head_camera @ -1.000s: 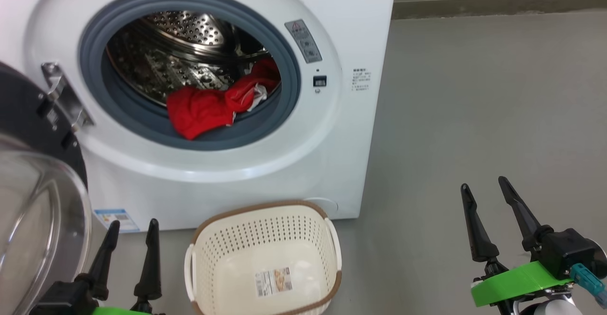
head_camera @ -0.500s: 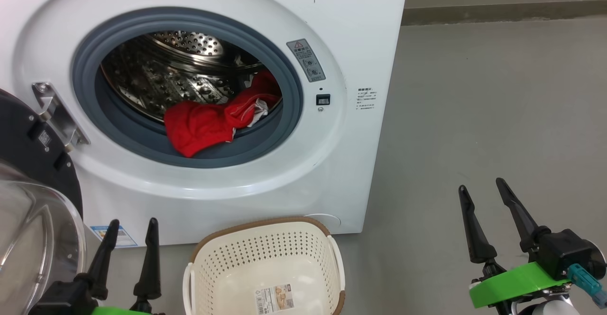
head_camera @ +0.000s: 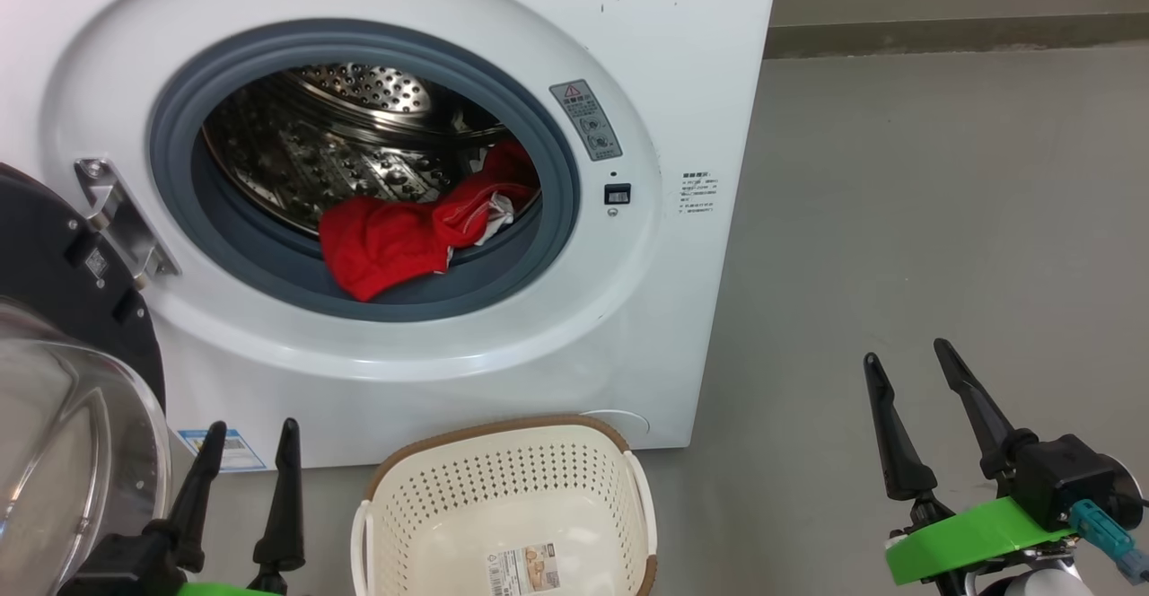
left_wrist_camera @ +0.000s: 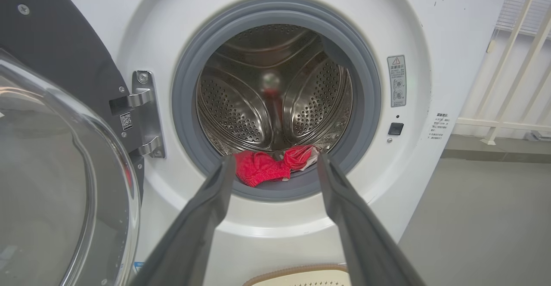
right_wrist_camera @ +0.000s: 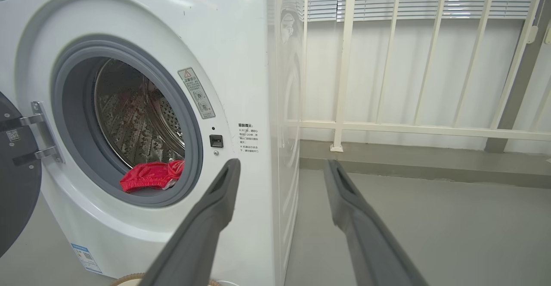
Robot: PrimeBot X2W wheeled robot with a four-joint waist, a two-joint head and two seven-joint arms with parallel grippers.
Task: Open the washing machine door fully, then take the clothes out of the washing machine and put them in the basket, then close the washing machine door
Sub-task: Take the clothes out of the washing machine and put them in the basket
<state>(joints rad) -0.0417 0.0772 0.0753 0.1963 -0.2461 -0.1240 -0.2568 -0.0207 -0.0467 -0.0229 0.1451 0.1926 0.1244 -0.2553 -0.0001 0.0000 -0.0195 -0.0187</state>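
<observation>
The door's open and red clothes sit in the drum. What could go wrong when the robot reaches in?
The clothes lie on the grey gasket; a grab might pinch the rubber or lift only part of the pile.
The washing machine door bulges close beside the left gripper; a swing of that arm could knock it.
The basket stands low under the opening; a loosely held garment might drop beside it.

The smooth grey floor [head_camera: 898, 219] carries two things. The white washing machine [head_camera: 664, 57] stands on its left part. The cream perforated basket [head_camera: 503, 479] sits upright just in front of the machine's lower front, a sticker on its bottom. To the right the floor runs back to a low raised kerb [head_camera: 951, 35].
</observation>
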